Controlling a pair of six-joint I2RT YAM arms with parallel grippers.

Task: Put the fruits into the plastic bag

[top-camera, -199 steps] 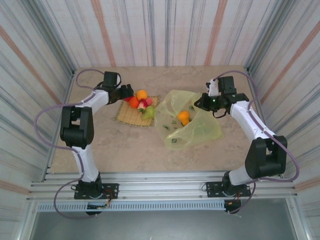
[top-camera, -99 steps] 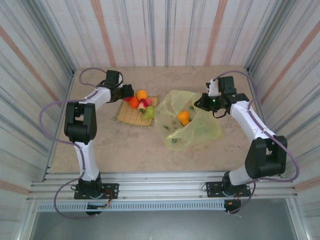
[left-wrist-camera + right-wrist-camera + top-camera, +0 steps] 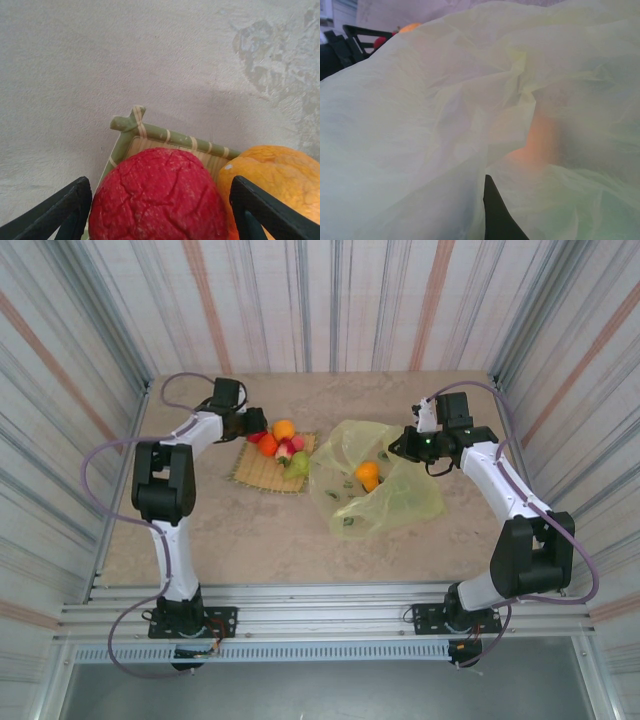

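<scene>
Several fruits (image 3: 284, 445), orange, red, pinkish and green, lie heaped on a woven mat (image 3: 262, 475). At the mat's back left corner my left gripper (image 3: 253, 426) stands open. In the left wrist view a wrinkled red fruit (image 3: 150, 210) sits between the dark fingers (image 3: 70, 210) of this gripper (image 3: 160, 186), with an orange fruit (image 3: 275, 175) against its right side. The yellow-green plastic bag (image 3: 385, 490) lies right of the mat with an orange fruit (image 3: 368, 473) inside. My right gripper (image 3: 402, 447) is shut on the bag's upper edge, and the bag (image 3: 445, 100) drapes over that gripper (image 3: 489, 200).
The mat's green bound corner (image 3: 131, 125) points to the bare tabletop (image 3: 150, 60) behind it. Striped walls (image 3: 320, 300) close in the table at the back and on both sides. A metal rail (image 3: 320, 620) runs along the near edge.
The left arm's elbow has swung right while its gripper stayed at the mat's back left corner, its jaws narrowing round the red fruit. The right arm and the bag have not moved.
</scene>
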